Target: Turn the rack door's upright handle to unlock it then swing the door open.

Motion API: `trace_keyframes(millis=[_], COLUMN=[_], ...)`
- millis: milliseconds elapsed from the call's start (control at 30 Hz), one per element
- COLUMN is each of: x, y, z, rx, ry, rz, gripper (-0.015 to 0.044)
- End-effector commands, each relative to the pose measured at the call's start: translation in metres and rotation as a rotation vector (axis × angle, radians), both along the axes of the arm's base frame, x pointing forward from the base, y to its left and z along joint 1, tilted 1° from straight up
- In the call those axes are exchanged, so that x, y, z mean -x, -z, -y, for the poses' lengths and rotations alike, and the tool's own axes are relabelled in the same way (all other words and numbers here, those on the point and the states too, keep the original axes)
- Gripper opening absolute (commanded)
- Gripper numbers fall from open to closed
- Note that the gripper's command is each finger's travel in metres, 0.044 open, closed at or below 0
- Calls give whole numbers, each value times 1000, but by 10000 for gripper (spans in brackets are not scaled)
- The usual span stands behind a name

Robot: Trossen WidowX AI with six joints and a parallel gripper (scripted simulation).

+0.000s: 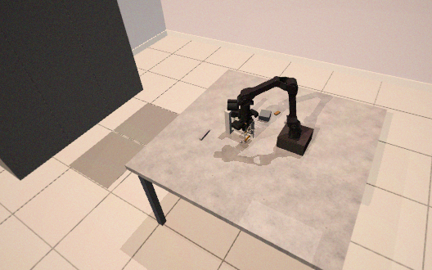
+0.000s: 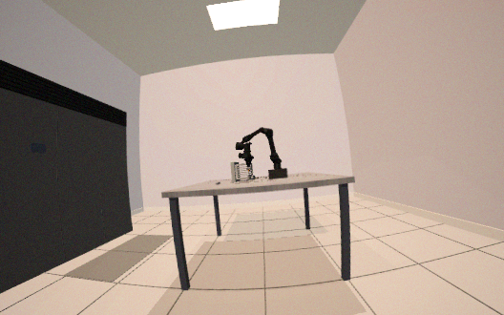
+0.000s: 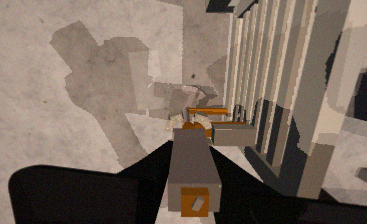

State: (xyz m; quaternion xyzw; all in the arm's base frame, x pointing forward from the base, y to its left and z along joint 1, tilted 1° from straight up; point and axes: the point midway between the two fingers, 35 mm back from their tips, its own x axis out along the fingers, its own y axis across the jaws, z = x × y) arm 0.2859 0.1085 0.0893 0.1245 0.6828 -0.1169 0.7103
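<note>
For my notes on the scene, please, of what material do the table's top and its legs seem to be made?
The table top looks like matt stone or concrete, perhaps a laminate: its pale grey surface has cloudy mottling. The legs look like painted metal, going by their even dark blue-grey colour and straight, square edges, though painted wood cannot be ruled out.

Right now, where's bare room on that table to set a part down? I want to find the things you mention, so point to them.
Widest bare patch: the table (image 1: 336, 188) between the arm's base (image 1: 295, 143) (image 2: 278, 174) and the near edge. Crowded: around the gripper (image 1: 246, 137) (image 3: 189, 149), with the rack (image 1: 227, 123) (image 2: 233, 173) (image 3: 304, 100), grey block (image 1: 265, 115) and orange piece (image 1: 277, 113) close by.
</note>
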Motion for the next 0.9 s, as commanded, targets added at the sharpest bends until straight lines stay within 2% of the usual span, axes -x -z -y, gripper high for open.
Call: trace_keyframes(millis=[0,300,633,867], x=[0,0,0,-1], y=[0,0,0,-7], z=[0,0,0,-1], rx=[3,3,3,3], ry=[25,25,25,25], rz=[-2,-2,-2,-2], gripper=[16,16,279,288])
